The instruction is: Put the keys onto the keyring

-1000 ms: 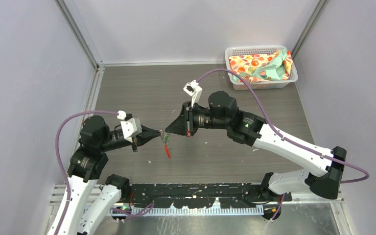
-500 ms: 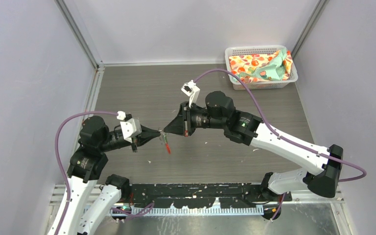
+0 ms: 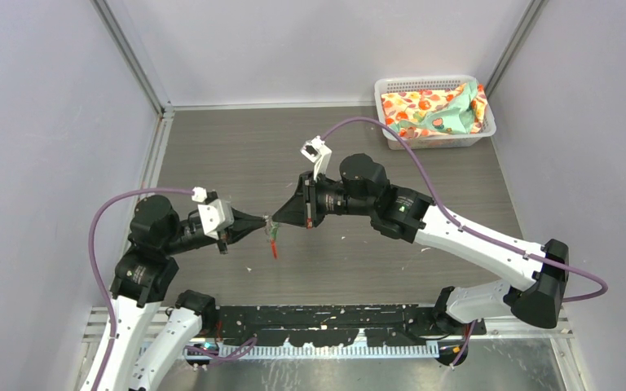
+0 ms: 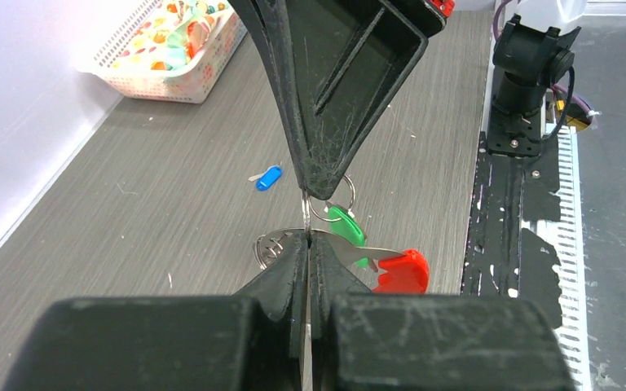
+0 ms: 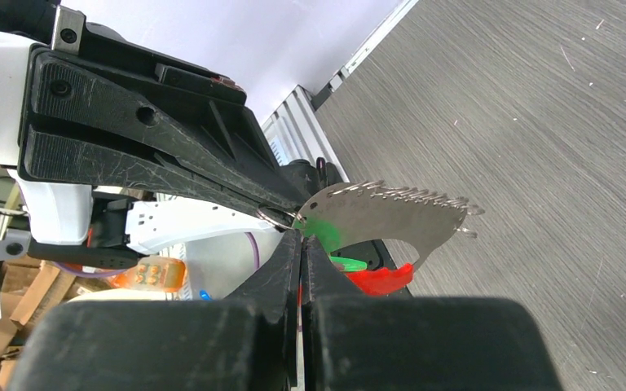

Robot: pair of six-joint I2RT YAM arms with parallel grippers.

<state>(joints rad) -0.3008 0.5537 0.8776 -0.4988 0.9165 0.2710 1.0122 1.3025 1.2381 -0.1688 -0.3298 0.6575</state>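
The keyring is a flat silvery toothed plate (image 5: 391,213) with a red tag (image 4: 403,273) and hangs in mid-air above the table. My left gripper (image 4: 307,238) is shut on its edge. My right gripper (image 5: 300,236) meets it tip to tip (image 3: 271,221) and is shut on the small wire ring of the green key (image 4: 345,224), which dangles right against the keyring. The blue key (image 4: 269,177) lies loose on the table beyond; the top view does not show it. The red tag (image 3: 274,248) hangs below both tips.
A white basket (image 3: 434,81) holding a patterned cloth stands in the back right corner, also in the left wrist view (image 4: 181,86). Grey walls enclose the table on three sides. The black arm-mount rail (image 3: 334,322) runs along the near edge.
Both gripper tips have stayed nearly in place together with the keyring and the green key. The right arm has barely moved. Both grips are unchanged.
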